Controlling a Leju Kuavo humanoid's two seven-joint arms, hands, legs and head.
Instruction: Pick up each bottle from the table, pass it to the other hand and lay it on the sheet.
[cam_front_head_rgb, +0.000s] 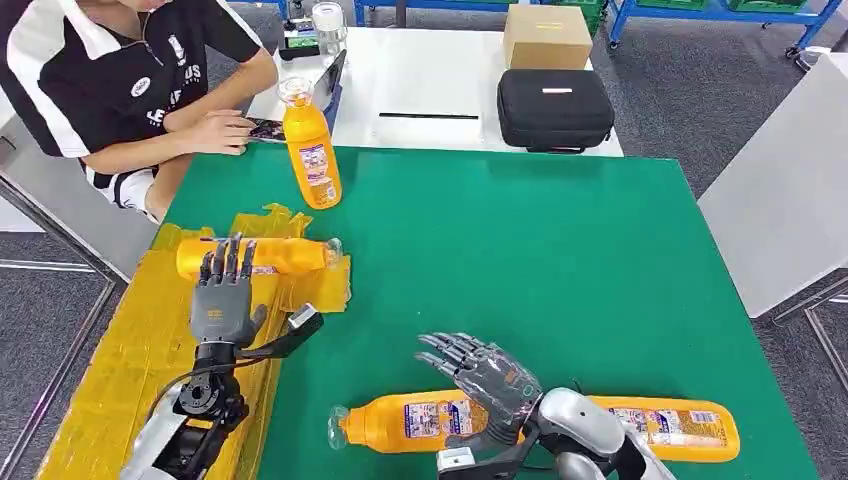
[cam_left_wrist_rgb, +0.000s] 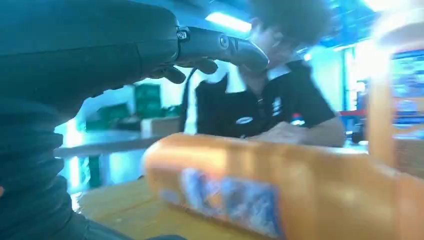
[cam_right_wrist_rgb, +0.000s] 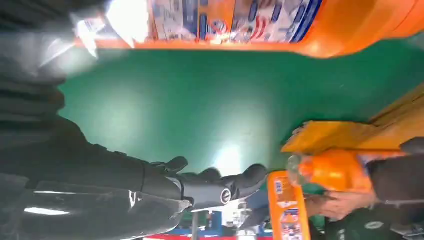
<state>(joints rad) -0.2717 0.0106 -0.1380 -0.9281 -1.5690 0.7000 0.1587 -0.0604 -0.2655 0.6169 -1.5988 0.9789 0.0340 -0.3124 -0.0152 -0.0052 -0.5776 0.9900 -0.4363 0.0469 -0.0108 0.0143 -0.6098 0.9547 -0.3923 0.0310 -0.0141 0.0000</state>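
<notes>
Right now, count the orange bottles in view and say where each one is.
4: one upright at the green table's far edge, one lying on the yellow sheet, two lying at the near edge, one under the right robot hand, one beside it.

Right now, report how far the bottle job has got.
Done: one bottle lies on the yellow sheet, the left hand open over it. In hand: nothing; the right hand hovers open above a lying bottle. Left: that one, another lying bottle and the upright bottle.

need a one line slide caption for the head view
Left hand open over a bottle lying on the yellow sheet; right hand open above another bottle on the green table.
</notes>
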